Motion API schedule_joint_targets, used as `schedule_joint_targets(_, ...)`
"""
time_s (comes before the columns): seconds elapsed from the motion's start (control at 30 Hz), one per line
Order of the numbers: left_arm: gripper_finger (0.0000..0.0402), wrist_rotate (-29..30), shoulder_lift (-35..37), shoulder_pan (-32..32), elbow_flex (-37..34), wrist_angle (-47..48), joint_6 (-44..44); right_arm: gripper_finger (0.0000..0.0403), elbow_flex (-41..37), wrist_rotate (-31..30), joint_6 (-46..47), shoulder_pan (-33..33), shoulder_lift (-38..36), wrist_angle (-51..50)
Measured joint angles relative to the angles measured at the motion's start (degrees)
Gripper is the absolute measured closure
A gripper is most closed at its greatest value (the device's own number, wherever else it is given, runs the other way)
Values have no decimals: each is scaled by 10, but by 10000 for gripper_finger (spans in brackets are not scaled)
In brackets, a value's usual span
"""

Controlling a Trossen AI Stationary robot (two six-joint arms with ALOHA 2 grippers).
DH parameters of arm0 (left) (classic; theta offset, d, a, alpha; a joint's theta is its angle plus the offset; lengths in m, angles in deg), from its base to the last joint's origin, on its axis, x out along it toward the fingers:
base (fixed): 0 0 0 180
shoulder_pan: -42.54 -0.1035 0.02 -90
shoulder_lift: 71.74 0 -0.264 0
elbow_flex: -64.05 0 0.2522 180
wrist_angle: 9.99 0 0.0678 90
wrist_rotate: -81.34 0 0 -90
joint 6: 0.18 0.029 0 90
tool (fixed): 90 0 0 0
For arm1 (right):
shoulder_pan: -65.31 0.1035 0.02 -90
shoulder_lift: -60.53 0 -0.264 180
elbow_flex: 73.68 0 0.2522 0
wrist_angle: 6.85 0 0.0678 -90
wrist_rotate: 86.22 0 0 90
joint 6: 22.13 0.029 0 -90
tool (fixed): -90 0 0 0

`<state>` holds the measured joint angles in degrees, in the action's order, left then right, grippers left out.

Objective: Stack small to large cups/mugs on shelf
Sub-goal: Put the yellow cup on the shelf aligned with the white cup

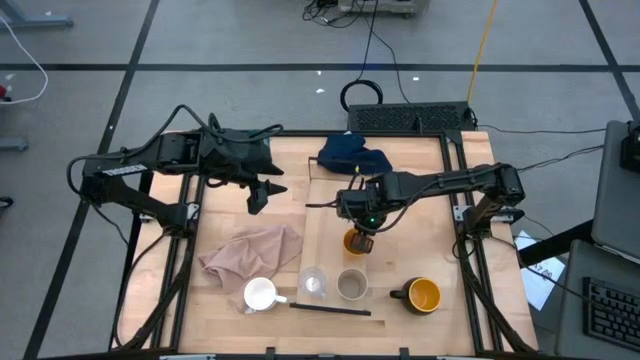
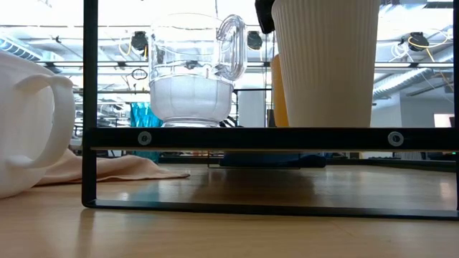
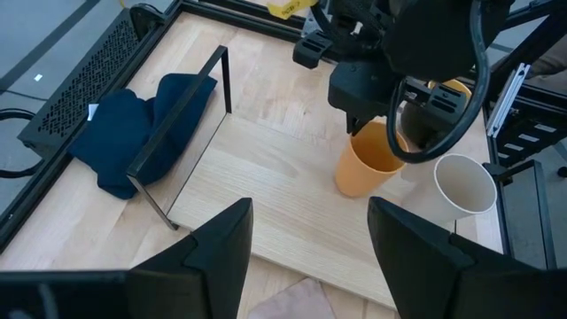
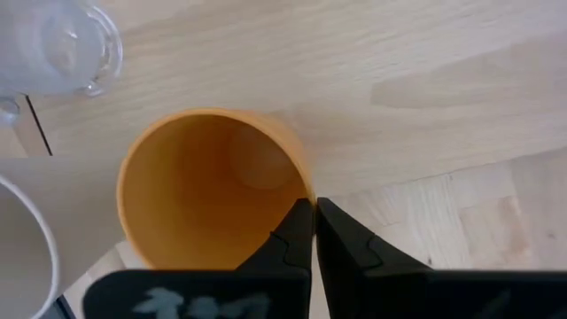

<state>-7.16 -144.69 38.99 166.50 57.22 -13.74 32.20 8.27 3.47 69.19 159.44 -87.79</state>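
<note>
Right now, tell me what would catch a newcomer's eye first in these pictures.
First, the right gripper, shut on the rim of the small orange cup on the shelf at mid-table. Next, the row along the near edge: white mug, tiny clear cup, beige cup, dark yellow-lined mug. The left gripper hangs open above the table's left half.

From down low the white mug (image 2: 29, 136) runs off the side, only its handle and part of the body showing. The beige cup (image 2: 326, 64) loses its rim up top and mostly hides the orange cup (image 2: 277, 89). Overhead, the right gripper (image 1: 361, 243) covers part of that orange cup's rim.
</note>
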Motion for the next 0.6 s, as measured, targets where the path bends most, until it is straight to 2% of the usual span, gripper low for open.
schedule_joint_targets(0.6,178,1,0,0,0,0,1,403,0,16,-8,0,0,-1)
